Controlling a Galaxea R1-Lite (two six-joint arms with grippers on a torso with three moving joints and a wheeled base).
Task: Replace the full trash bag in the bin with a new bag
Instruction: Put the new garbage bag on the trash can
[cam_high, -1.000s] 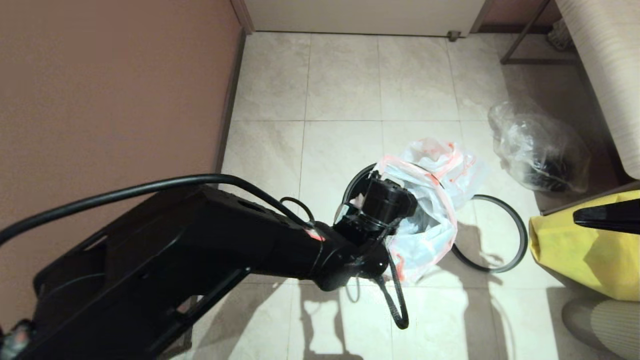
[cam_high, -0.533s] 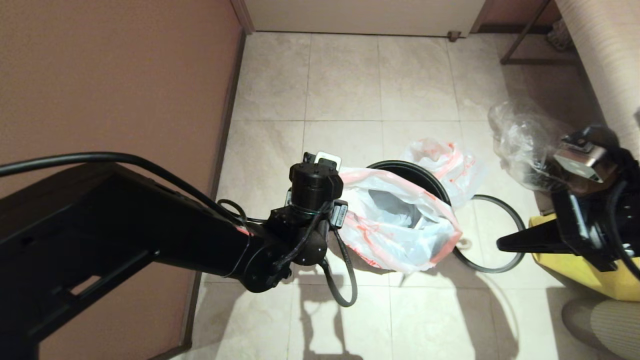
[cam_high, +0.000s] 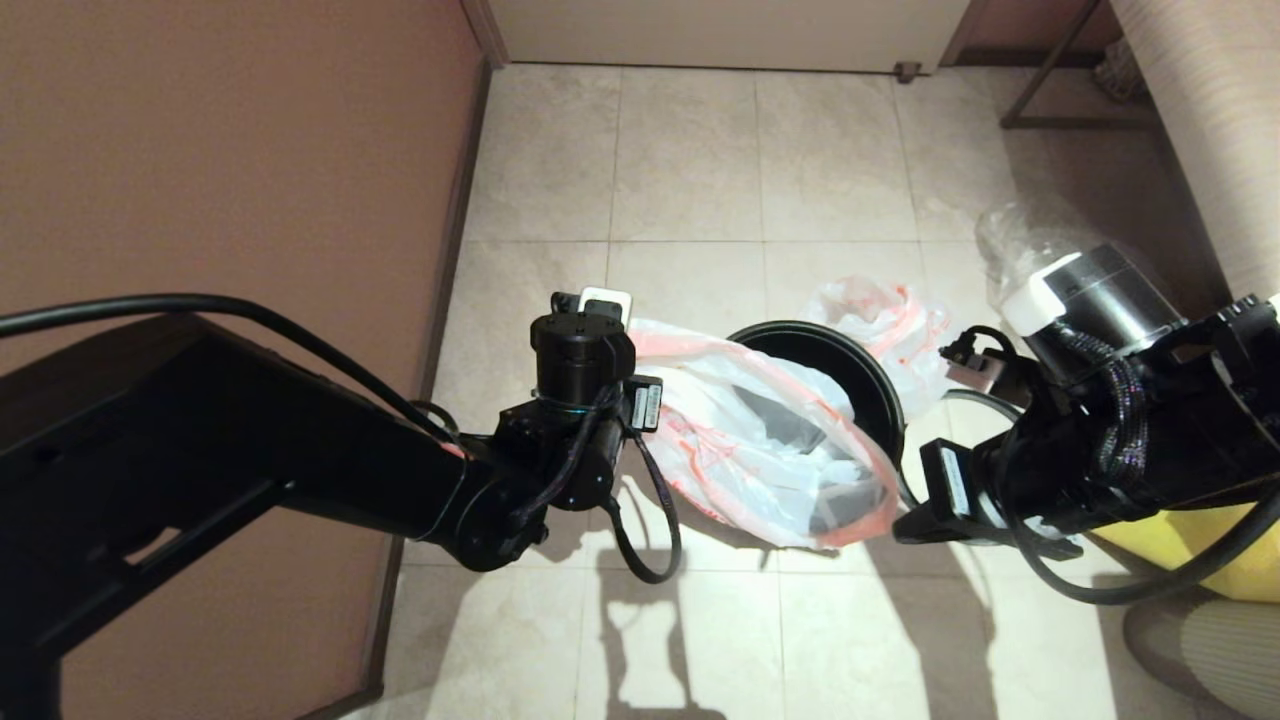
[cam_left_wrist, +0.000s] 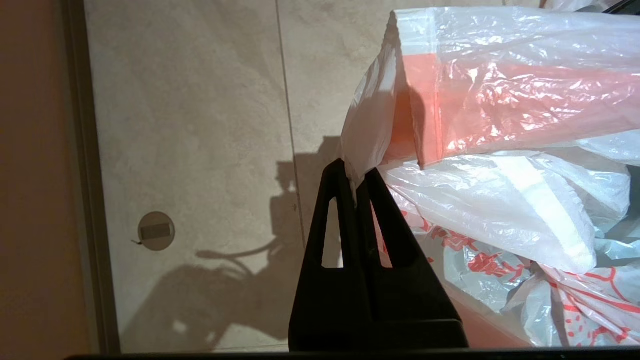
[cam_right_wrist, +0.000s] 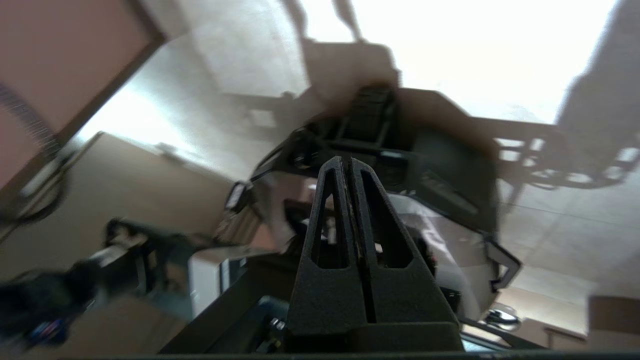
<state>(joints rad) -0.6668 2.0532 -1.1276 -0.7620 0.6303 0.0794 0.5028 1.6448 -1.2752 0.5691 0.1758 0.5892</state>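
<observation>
While the left gripper pinches the bag's rim beside the bin, the clenched, empty right gripper sits by the opposite rim.

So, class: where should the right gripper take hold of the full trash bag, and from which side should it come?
Probably the rim band on the full trash bag's right edge, from the robot's right. The left gripper pinches the opposite rim, stretching the mouth across the bin; that thin edge suits the right gripper, now shut, better than the bulging body.
</observation>
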